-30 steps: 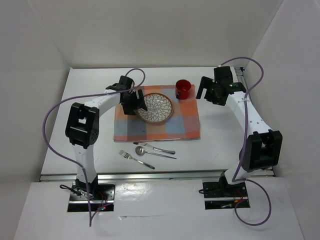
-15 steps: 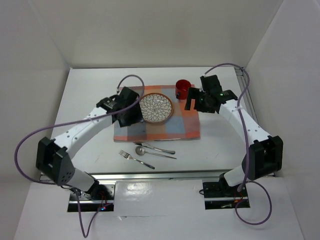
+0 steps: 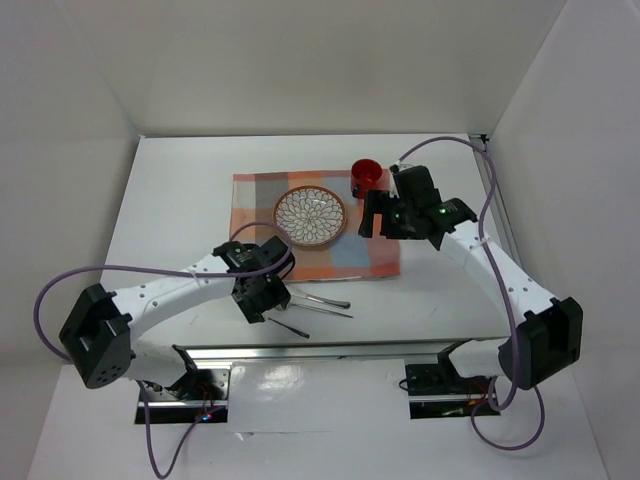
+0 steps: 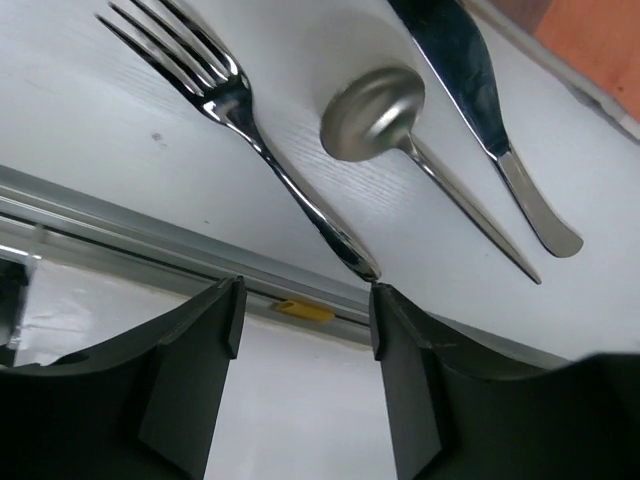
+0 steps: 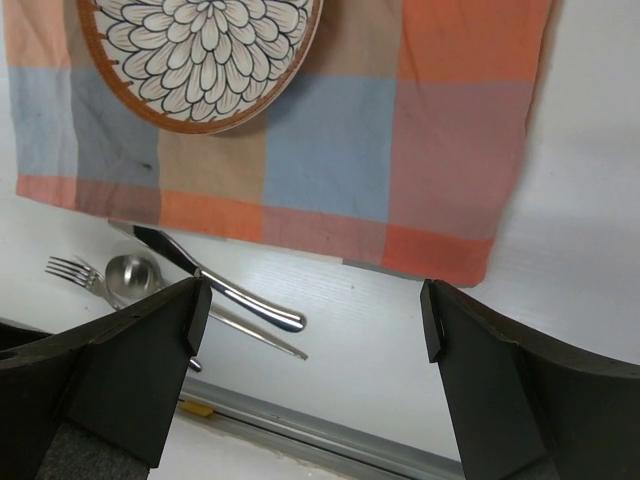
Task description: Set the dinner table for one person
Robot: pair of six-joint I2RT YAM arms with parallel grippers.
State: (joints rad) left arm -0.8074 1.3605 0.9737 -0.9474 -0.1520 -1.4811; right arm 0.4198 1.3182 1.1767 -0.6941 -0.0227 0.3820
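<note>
The white dinner table (image 3: 170, 200) has a metal rail (image 3: 350, 350) along its near edge. On it lies a checkered placemat (image 3: 365, 250) with a patterned plate (image 3: 310, 215), and a red cup (image 3: 366, 177) stands at its far right corner. A knife (image 3: 325, 300), spoon (image 3: 318, 311) and fork (image 3: 292, 327) lie on the bare table in front of the placemat. My left gripper (image 3: 262, 305) is open and empty above the fork (image 4: 250, 120), spoon (image 4: 372, 110) and knife (image 4: 470, 70). My right gripper (image 3: 378, 222) is open and empty above the placemat's right part (image 5: 400, 130).
White walls close in the table at the back and both sides. The right wrist view shows the plate (image 5: 200, 50), knife (image 5: 220, 280), spoon (image 5: 130, 272) and fork (image 5: 70, 268), with bare tabletop right of the placemat. The right arm's purple cable arcs near the cup.
My left gripper has swung from the plate's left side down to the cutlery near the table's front edge. My right gripper has moved left and nearer, over the placemat's right part.
</note>
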